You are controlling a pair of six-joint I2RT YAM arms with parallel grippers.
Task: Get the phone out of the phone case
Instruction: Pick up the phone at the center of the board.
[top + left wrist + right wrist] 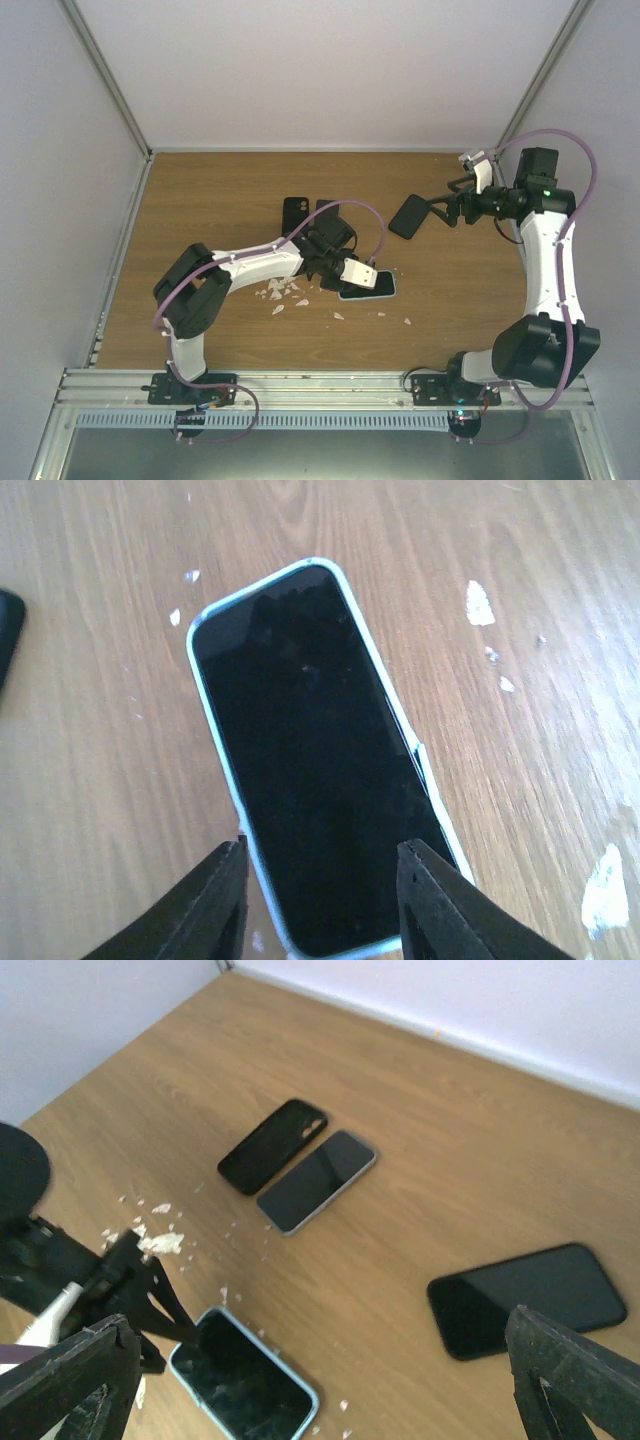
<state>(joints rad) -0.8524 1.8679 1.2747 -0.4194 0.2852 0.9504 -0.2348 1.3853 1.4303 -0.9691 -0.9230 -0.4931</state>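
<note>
- My left pincer (322, 845) stood partly open. Its two black fingers (215, 905) were above the near end of the black-screened phone (310, 750); they were not clamping it.
- The phone sat inside its pale blue soft-rimmed case (440, 815), flat and screen up on the brown wooden table (530, 720).
- Small white flakes (480, 605) lay scattered beside it.
- My right pincer (320, 1375) hung well apart, spread wide, holding nothing.

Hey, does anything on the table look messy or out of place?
Yes. White flakes lie scattered on the table around the cased phone, by the left gripper. They look like chipped debris; their source is unclear.
</note>
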